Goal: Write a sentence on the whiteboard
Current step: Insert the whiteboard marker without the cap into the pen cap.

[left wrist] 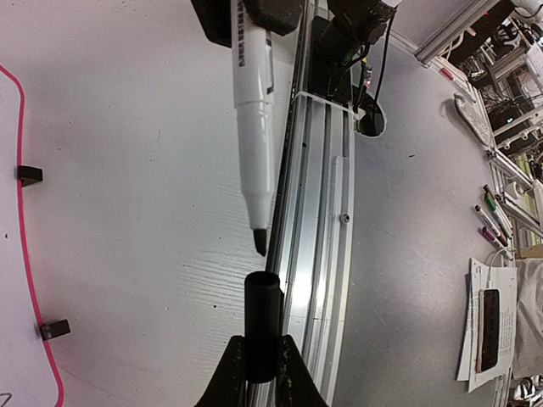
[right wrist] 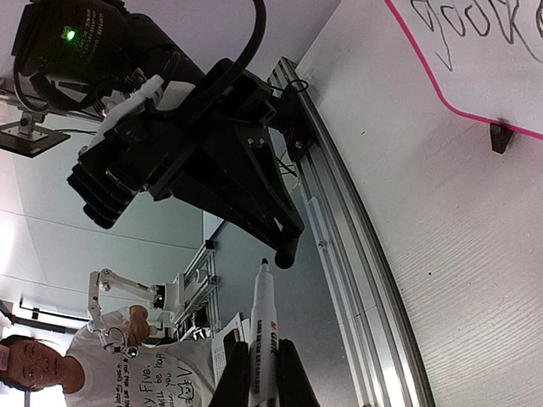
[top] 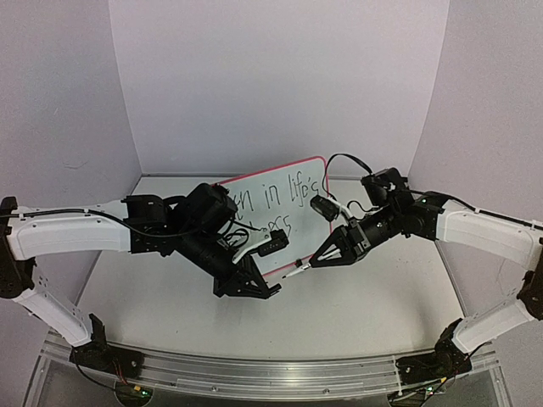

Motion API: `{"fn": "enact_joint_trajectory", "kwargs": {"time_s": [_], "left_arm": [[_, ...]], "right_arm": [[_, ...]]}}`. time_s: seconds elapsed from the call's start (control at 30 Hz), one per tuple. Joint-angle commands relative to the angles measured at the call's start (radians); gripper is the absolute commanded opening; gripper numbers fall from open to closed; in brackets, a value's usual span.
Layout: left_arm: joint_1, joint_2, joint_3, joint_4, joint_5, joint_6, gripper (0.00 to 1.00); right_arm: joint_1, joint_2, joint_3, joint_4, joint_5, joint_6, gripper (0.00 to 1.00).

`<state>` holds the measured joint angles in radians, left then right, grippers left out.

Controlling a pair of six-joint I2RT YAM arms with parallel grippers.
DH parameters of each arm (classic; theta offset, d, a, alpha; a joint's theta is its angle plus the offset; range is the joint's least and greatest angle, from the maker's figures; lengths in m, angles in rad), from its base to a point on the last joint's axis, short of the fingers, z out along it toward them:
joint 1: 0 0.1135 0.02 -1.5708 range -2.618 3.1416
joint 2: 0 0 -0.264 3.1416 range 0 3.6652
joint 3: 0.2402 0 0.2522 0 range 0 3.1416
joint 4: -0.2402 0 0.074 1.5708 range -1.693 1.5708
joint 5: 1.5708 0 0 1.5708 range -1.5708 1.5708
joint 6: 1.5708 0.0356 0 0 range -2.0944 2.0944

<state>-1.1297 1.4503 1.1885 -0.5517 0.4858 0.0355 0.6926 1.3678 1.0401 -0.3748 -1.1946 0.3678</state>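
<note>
Overhead, a pale table (top: 373,314) carries a whiteboard (top: 284,191) with a pink frame. It is propped up toward the back wall between two white arms, with dark handwriting across it. In front of the board, the two grippers face each other. The right gripper (right wrist: 261,377) pinches the barrel of a white marker (right wrist: 264,318), whose bare tip points at the left one. The left gripper (left wrist: 261,377) pinches a black cap (left wrist: 262,314), whose open end sits just short of the tip, not touching.
</note>
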Motion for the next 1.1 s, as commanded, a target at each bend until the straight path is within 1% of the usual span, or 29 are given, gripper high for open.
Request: {"fn": "enact_joint_trajectory", "kwargs": {"time_s": [0.0,1.07], "left_arm": [[-0.001,-0.034,0.013,0.039,-0.005,-0.009,0.00],[-0.001,-0.024,0.042,0.039,0.000,-0.005,0.00]], "right_arm": [[0.006,-0.001,0.000,0.016,-0.018,-0.003,0.00],[0.028,0.037,-0.017,0.010,-0.014,-0.017,0.00]]}}
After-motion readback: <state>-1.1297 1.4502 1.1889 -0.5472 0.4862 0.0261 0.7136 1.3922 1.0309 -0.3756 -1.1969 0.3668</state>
